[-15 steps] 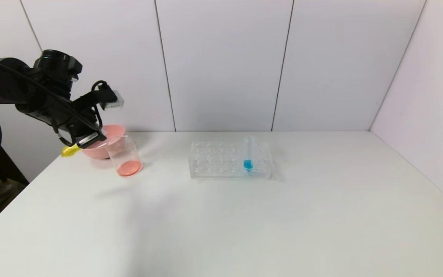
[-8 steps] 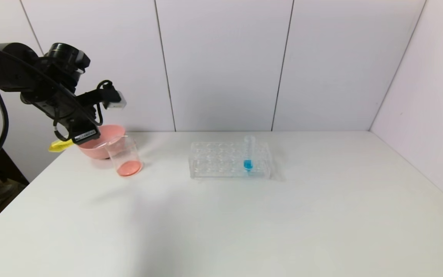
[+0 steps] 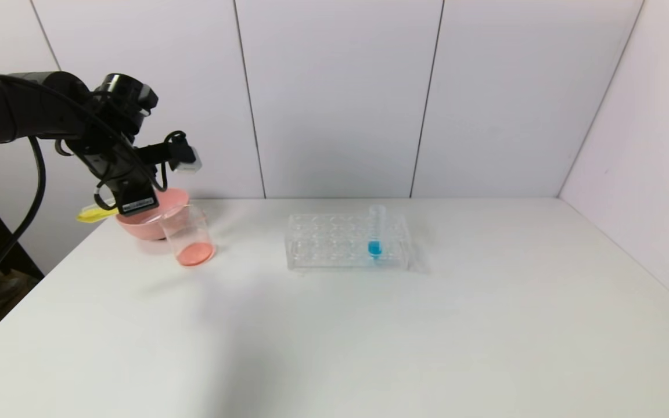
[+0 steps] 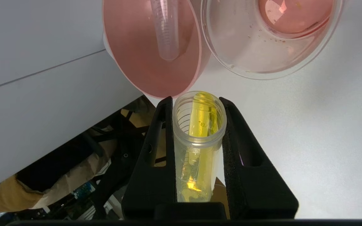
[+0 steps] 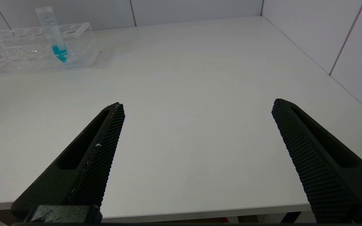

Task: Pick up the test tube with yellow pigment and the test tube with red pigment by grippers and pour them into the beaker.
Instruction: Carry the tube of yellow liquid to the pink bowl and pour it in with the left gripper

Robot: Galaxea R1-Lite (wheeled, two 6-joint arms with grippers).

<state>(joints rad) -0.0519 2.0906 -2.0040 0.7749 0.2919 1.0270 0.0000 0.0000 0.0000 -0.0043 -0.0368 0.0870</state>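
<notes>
Left end effector (image 4: 196,106) pinched the test tube with yellow pigment (image 4: 199,141), lying near-horizontal beside the pink bowl (image 3: 167,202) at the tabletop's (image 3: 369,337) far left edge. Right end effector (image 5: 196,110) hung spread above the tabletop. Clear rectangular rack (image 3: 346,241) held one upright tube of blue liquid (image 3: 375,235). Pink bowl held an empty, graduated clear tube (image 4: 166,29). Beaker (image 3: 188,235), clear and straight-sided, touching the bowl, held shallow red-orange liquid.
</notes>
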